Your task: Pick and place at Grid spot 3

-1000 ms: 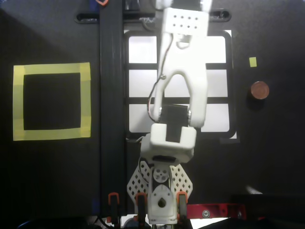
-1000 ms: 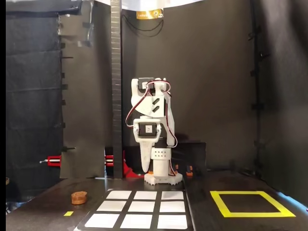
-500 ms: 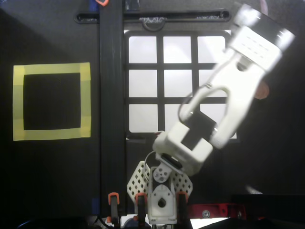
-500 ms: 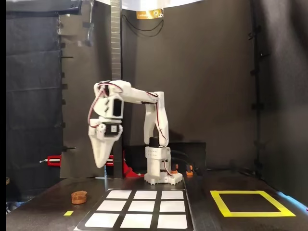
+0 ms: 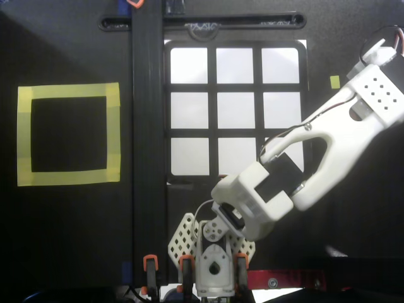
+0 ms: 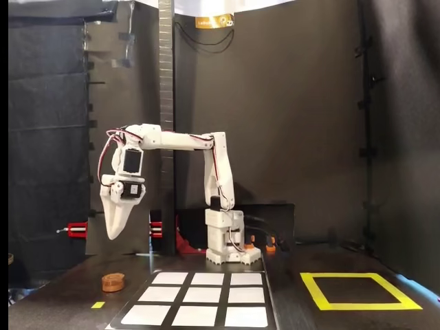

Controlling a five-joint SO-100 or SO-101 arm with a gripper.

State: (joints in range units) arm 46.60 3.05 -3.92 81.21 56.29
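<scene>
Black surface all round, the hand hangs pointed down above a brown ring, jaws seemingly together and empty, likely lining up a grasp, while Grid spot 3 waits vacant.

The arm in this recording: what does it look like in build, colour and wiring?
The arm is white printed plastic with black servo blocks at the joints. The gripper tapers to a white point; it is shut. Red, black and white wires loop over the wrist in the fixed view. In the overhead view, small holes dot the far link, and the base has a lattice plate with orange clamps.
</scene>
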